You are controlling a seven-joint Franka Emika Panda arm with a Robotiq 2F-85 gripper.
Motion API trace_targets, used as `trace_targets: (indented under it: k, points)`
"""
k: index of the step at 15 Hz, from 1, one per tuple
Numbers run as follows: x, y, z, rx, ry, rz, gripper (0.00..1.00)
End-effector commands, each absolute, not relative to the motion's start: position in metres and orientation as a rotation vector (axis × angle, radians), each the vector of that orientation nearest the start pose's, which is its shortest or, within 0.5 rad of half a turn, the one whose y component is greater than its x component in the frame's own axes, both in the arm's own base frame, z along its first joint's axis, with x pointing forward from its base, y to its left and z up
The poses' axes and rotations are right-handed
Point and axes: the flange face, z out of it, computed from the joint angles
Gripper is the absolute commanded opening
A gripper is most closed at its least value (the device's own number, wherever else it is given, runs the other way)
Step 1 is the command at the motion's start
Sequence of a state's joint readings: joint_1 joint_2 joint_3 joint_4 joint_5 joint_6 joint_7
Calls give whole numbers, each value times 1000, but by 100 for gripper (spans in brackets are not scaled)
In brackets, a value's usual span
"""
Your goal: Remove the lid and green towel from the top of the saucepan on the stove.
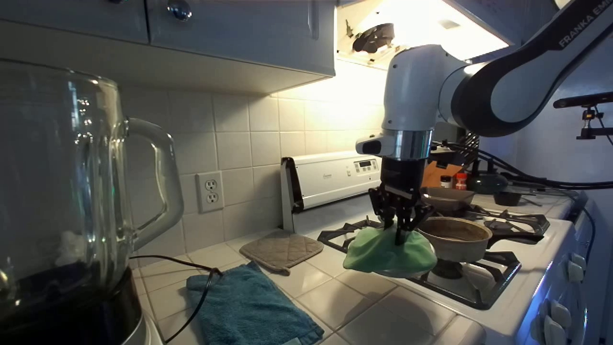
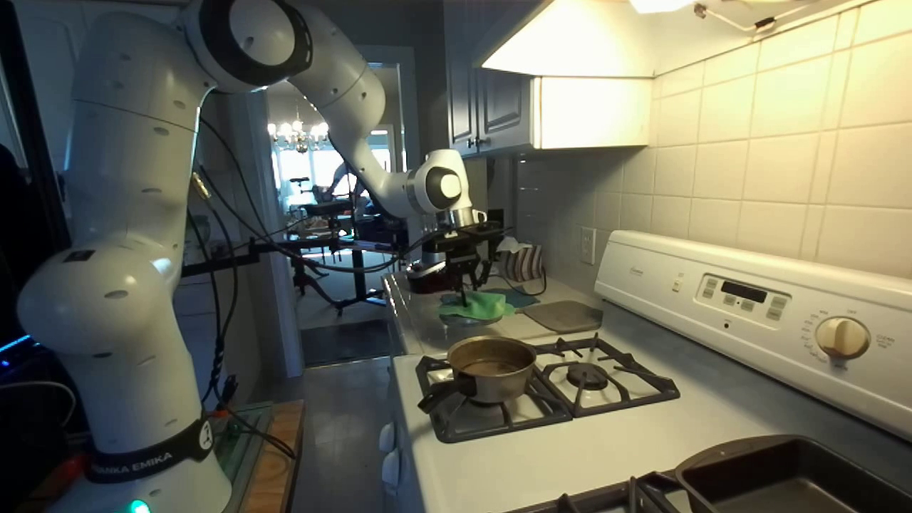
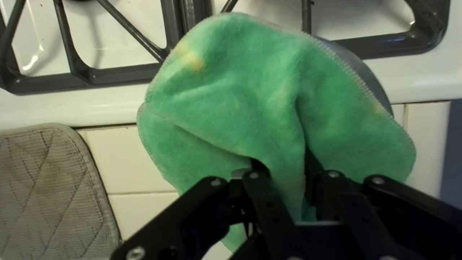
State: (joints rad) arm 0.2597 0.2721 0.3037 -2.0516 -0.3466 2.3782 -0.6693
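Clamping on a fold of the green towel (image 1: 380,254), the gripper (image 1: 394,232) hangs low and right of centre in an exterior view; in the wrist view the towel runs between its fingers (image 3: 350,202), hiding their tips. The lid (image 3: 362,74) is mostly covered by the towel, a grey curve showing at the upper right of the wrist view, and what the jaws hold beneath the fold cannot be made out. Towel and lid appear to hang just above the counter (image 1: 345,297), though dim light leaves the gap uncertain. The saucepan (image 2: 502,385) sits uncovered on the stove (image 2: 605,449), a little below centre in an exterior view. A baking pan (image 2: 798,481) is cut off at that frame's lower right corner, and a pot holder (image 3: 54,198) runs off the wrist view's left edge.
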Motion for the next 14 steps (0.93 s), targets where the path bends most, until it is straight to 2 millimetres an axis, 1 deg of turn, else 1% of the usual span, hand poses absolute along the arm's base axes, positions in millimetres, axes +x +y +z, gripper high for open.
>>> trace_targets:
  k: [1, 6, 10, 14]
  points:
    - [507, 333, 310, -2371, -2284, -60, 7]
    - [500, 353, 292, -2292, -2329, -19, 7]
    - [501, 361, 281, -2257, -2328, -7, 7]
    - [502, 365, 275, -2236, -2314, -8, 7]
